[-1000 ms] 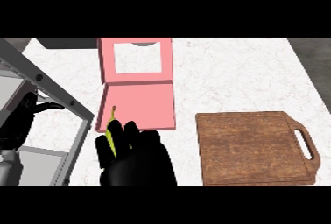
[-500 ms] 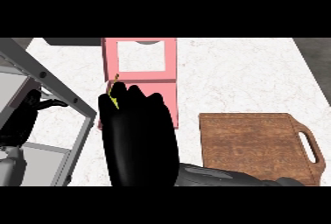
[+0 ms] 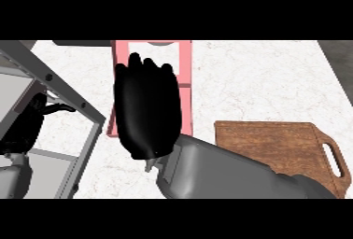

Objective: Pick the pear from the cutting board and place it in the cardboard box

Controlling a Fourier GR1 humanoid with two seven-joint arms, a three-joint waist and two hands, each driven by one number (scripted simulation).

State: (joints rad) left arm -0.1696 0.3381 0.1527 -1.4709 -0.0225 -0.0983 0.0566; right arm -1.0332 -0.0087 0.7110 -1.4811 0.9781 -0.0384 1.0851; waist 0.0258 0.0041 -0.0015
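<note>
My right hand (image 3: pixel 146 109) hangs palm down over the pink open-topped box (image 3: pixel 185 56) and covers most of it. Its fingers curl downward at the far end, and its grey forearm (image 3: pixel 228 172) runs to the lower right. The pear does not show now; it is hidden under the hand, which held it in the earlier frames. The brown wooden cutting board (image 3: pixel 272 144) lies at the lower right with nothing on it. My left hand (image 3: pixel 27 123) rests open at the left edge, behind a grey frame.
A grey metal frame (image 3: pixel 66 95) slants across the left side, close to the box's left wall. White marble counter (image 3: pixel 262 79) spreads to the right of the box and beyond the board.
My right hand has moved forward from the box's near edge to above its middle. The pear's yellow-green tip, seen at the fingers before, is now hidden. The left hand has stayed put.
</note>
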